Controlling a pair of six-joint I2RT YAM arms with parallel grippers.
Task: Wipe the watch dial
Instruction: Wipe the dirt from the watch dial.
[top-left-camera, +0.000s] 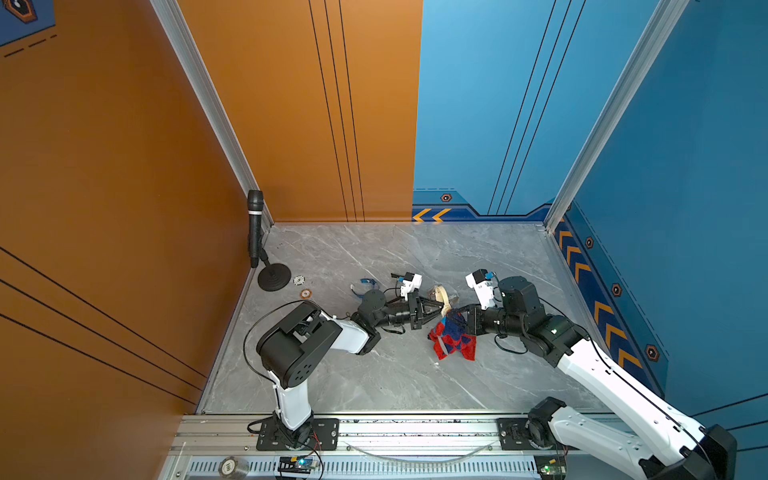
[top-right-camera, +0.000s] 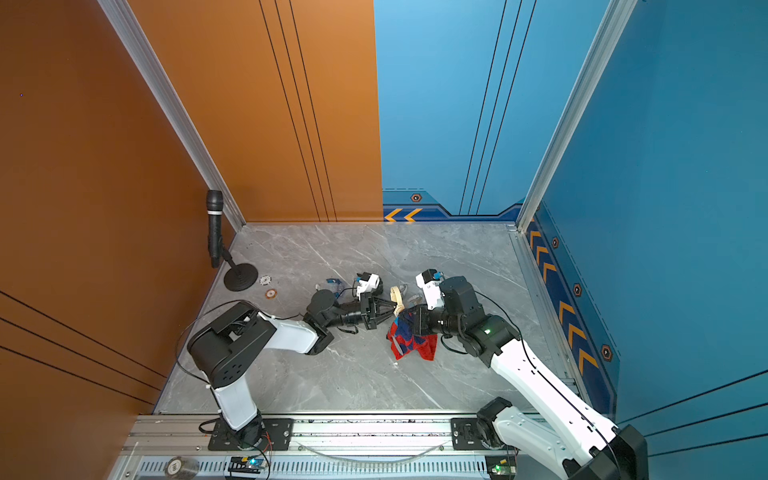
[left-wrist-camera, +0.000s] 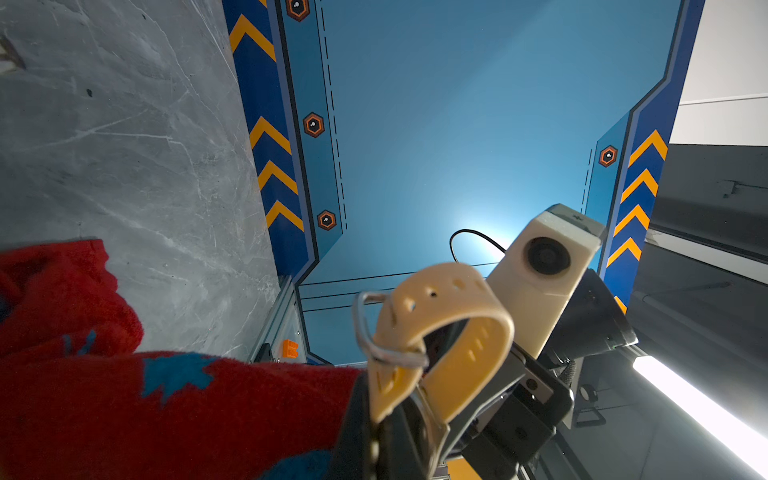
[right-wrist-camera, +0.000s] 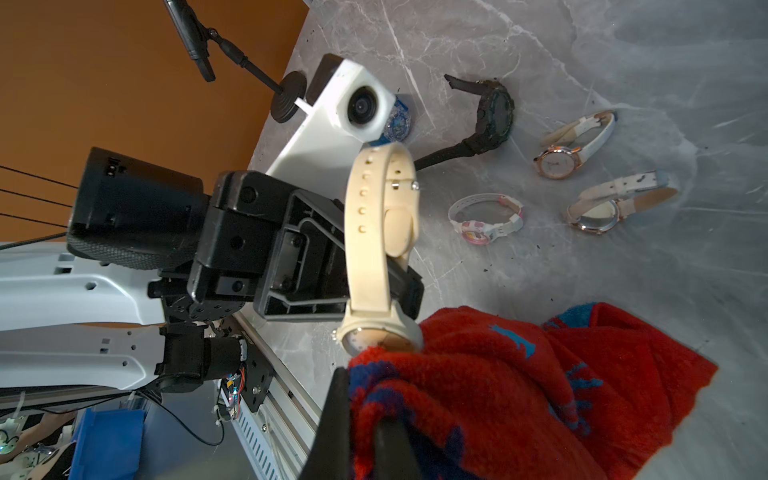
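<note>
Now left pincer (top-left-camera: 440, 306) clamps the cream watch (right-wrist-camera: 374, 232), right pincer (top-left-camera: 454, 312) clamps red cloth (right-wrist-camera: 498, 395) against its dial (right-wrist-camera: 365, 337).

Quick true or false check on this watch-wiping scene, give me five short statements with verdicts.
1. The left end effector holds a cream watch. True.
2. The cloth in the right end effector is green. False: it is red with blue patches.
3. The cloth touches the cream watch's dial. True.
4. The black watch hangs from an end effector. False: it lies on the table.
5. A microphone stands by the orange wall. True.
</note>
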